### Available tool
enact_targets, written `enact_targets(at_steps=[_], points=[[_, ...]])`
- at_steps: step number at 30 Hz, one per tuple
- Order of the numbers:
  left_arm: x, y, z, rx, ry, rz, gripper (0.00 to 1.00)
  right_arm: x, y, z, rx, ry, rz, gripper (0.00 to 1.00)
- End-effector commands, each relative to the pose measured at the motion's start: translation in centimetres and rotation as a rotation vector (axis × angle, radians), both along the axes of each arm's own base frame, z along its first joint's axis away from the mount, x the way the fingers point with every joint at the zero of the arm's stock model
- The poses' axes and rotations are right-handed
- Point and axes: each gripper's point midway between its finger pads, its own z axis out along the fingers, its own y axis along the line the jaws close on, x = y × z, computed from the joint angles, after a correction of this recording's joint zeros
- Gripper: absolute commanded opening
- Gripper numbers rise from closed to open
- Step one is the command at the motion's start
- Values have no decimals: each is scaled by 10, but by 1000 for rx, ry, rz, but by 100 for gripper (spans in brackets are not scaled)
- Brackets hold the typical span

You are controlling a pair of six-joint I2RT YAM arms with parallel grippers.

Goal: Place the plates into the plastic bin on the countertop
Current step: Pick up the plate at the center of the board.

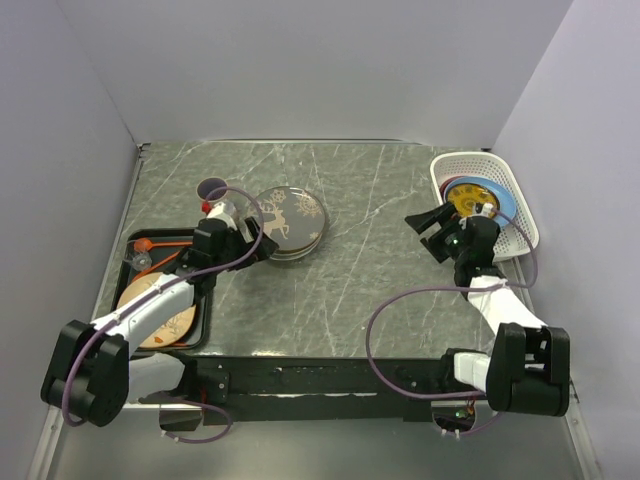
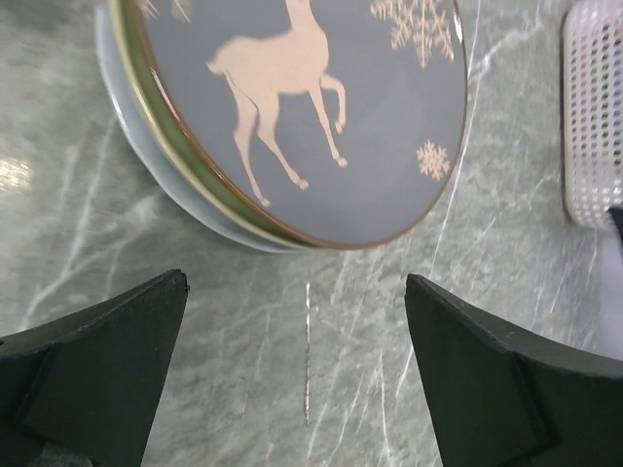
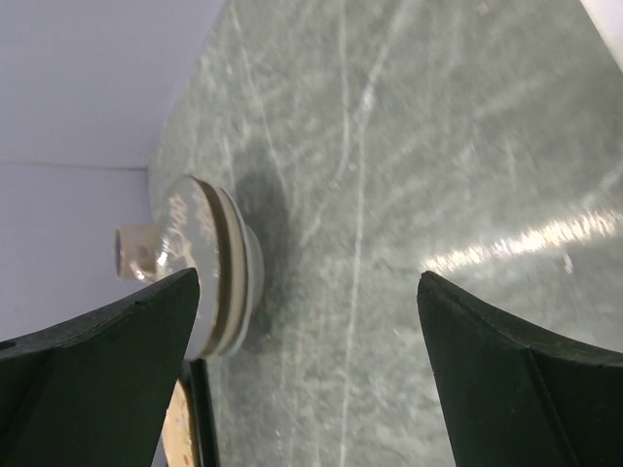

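A: So, what is found nearest the arm bases?

B: On the left, a black tray [image 1: 203,325] is laid on the countertop [image 1: 370,290]. A beige plate [image 1: 160,312] is seen lying in it, partly covered by the left arm.

A: How is the left gripper [image 1: 243,236] set?

B: Its jaws are spread wide and nothing is caught between them. It is poised low over the stone, just beside the near-left edge of a stack of plates [image 1: 290,222]. From the wrist view, a strip of bare stone is seen between the fingers and the rim, so the stack is not touched.

A: What is shown of that stack?

B: A dark plate [image 2: 321,117] printed with a pale deer and snowflakes is laid on top. A green-edged rim and a pale plate are seen beneath it. The stack is set near the middle of the countertop, well apart from the bin [image 1: 515,215].

A: And the right gripper [image 1: 432,232]?

B: It is likewise spread and empty. It is placed just beside the bin's left side and is turned towards the stack.

A: Where is the bin found?

B: At the far right corner. A yellow-patterned plate [image 1: 468,200] is laid inside it on a blue plate [image 1: 503,200].

A: What is seen farthest back?

B: A mug [image 1: 212,188] is stood on the stone, just to the far left of the stack.
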Motion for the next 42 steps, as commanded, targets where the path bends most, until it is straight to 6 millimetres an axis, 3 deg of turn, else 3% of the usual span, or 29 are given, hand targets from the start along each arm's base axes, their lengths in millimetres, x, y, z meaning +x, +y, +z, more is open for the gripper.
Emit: enact_targets(at_steps=[1,7,12,17,24,27,31,42], points=[[11,6,33,-61,-88,25,99,-12,6,4,-39,-51,20,100],[19,17,39,-75,-112,73,99,-21,19,-2,-40,-40,55,100],[31,14,39,-76,-114,67,96,-25,26,-5,-39,-37,74,100],[41,11,30,-71,-89,64,93,-27,25,-7,-58,-31,72,100],[52,6,35,-81,-104,50,87,-31,22,-9,-86,-25,62,100],[54,1,33,-95,-103,31,79,-32,21,-10,-93,-22,60,100],[59,-3,24,-103,-84,16,70,-33,19,-14,-109,-13,57,100],[65,-9,2,-124,-44,11,67,-32,17,-14,-126,-6,55,100]])
